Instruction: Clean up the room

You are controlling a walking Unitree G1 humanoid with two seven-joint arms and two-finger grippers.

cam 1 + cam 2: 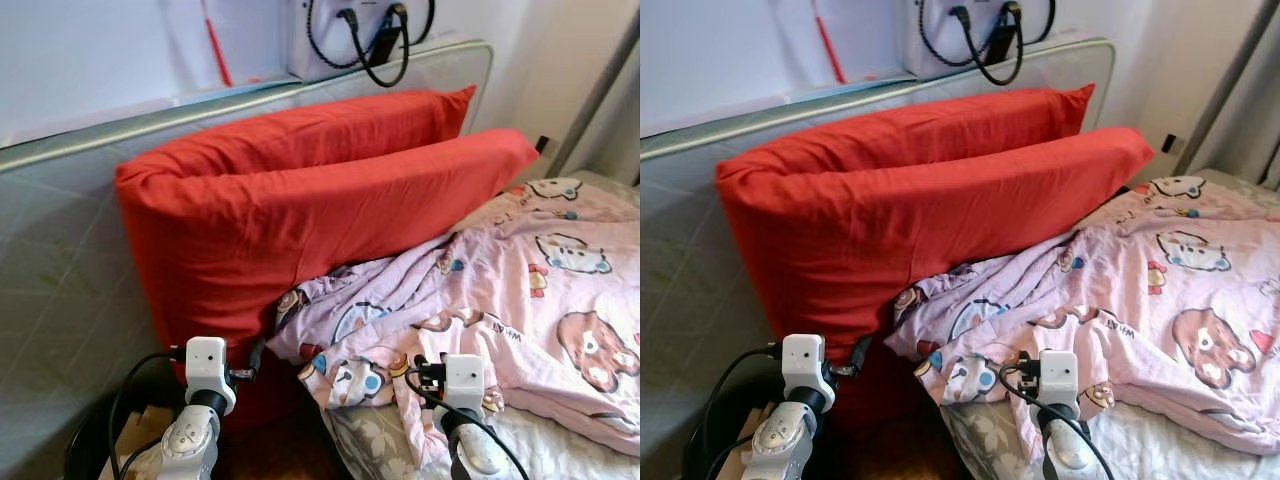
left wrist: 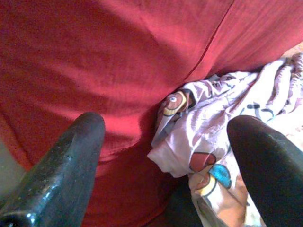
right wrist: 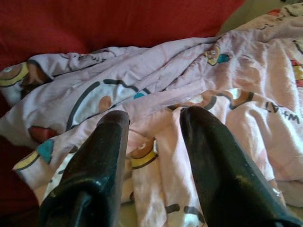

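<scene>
Currently left gripper (image 2: 165, 156) spread wide at smooth red pillow (image 1: 300, 210) – right gripper (image 3: 154, 142) parted over crumpled pink blanket (image 1: 500, 290) edge.

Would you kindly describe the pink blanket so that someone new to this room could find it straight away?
Start at the grey padded headboard and the big folded red pillow leaning on it. Spread over the bed just below them lies the pink blanket, its corner bunched against the pillow. It alone is pale pink and printed with cartoon characters, unlike the plain red pillow.

One folded red pillow (image 1: 300, 215) against headboard (image 1: 60, 270); pink cartoon blanket (image 1: 500, 290) crumpled beside.
</scene>
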